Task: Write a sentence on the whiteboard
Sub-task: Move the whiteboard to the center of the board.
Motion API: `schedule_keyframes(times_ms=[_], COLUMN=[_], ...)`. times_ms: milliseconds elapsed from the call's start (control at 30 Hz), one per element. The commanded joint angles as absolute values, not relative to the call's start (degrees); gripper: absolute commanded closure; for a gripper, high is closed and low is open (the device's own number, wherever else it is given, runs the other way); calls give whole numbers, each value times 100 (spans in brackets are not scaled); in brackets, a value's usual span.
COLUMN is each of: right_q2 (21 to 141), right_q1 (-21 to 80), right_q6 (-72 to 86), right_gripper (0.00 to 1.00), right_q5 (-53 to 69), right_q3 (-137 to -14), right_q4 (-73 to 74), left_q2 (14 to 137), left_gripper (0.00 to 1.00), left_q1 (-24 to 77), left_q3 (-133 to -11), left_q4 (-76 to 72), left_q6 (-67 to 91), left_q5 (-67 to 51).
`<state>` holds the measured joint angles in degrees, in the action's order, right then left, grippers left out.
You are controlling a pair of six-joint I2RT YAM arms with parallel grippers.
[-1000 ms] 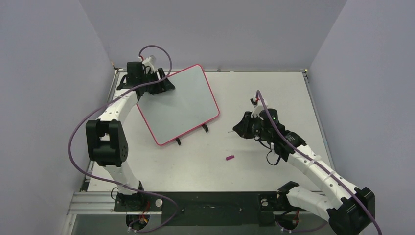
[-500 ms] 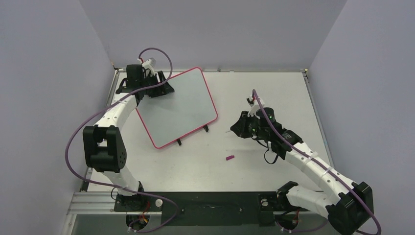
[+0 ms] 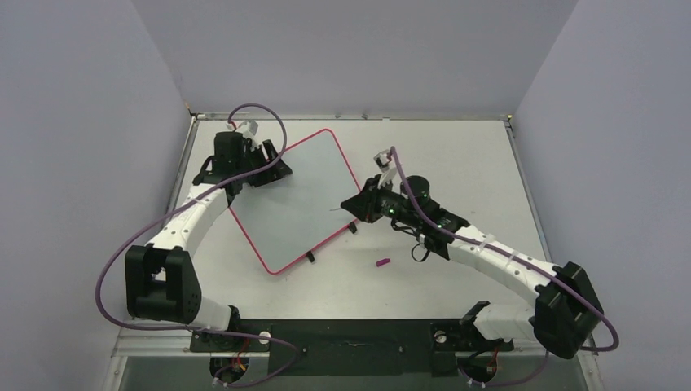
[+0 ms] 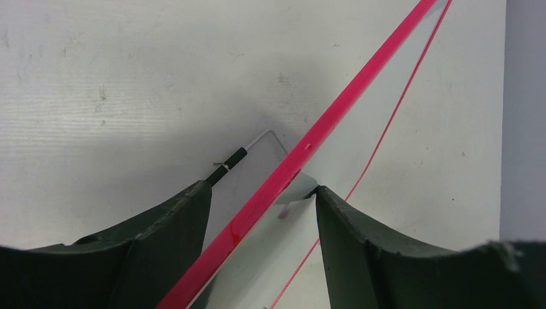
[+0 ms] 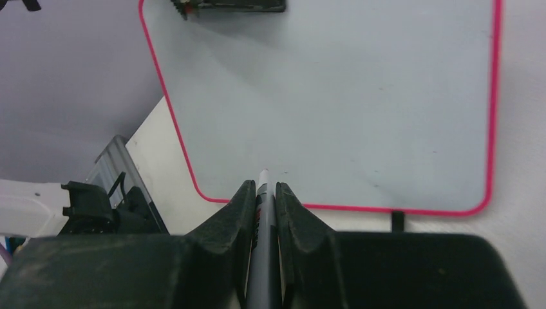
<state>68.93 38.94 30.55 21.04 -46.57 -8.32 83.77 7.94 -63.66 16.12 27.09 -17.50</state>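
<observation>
The whiteboard (image 3: 297, 195) sat slanted on the left half of the worktop (image 3: 456, 155), reaching toward its far-left corner. The left tool (image 4: 261, 193) was clamped over the board's red-pink frame at that far end. The right tool (image 5: 264, 190) pinched a marker (image 5: 263, 177), its tip over the board just inside the right edge; whether it touched was unclear. A magenta cap (image 3: 382, 262) lay apart, nearer the worktop's near edge.

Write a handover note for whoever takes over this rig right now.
Left gripper clamps the far-left corner of the glossy white rectangular whiteboard with the thin pink frame.
Right gripper is shut on a dark grey marker pen, tip over the board's right edge; contact unclear.
A small magenta cap lies loose, off the board.
Done: nothing written. Left: all the writing.
</observation>
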Motion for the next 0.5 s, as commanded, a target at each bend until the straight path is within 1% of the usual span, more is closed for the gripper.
schedule_keyframes(times_ms=[0, 33, 67, 100, 267, 367, 433, 467], right_q2=[7440, 7606, 7705, 7901, 8546, 8830, 8969, 9011], right_q1=[4594, 4752, 4806, 4889, 5068, 5195, 5244, 5254], right_q6=[2821, 2817, 2841, 2932, 3357, 3428, 3470, 3495], right_gripper=[100, 100, 100, 100, 100, 100, 100, 100], right_q5=[2059, 1980, 1961, 1947, 2070, 2138, 2207, 2242], right_q3=[-4938, -4948, -4950, -4949, -4988, -5019, -5063, -5089], right_q4=[-2351, -2644, -2799, -3163, -4348, -5000, -5369, -5423], left_q2=[7843, 7815, 7766, 7698, 7342, 7091, 6994, 6977], left_gripper=[74, 80, 83, 89, 99, 97, 89, 82], left_q1=[825, 826, 830, 833, 1054, 1131, 1150, 1155], left_q3=[-6372, -6372, -6372, -6333, -5916, -5465, -5249, -5204], left_q4=[957, 1006, 1093, 1109, 801, 491, 236, 197], left_q6=[3259, 3311, 3321, 3355, 3665, 3888, 4021, 4062], left_q5=[-1501, -1423, -1338, -1311, -822, -588, -480, -463])
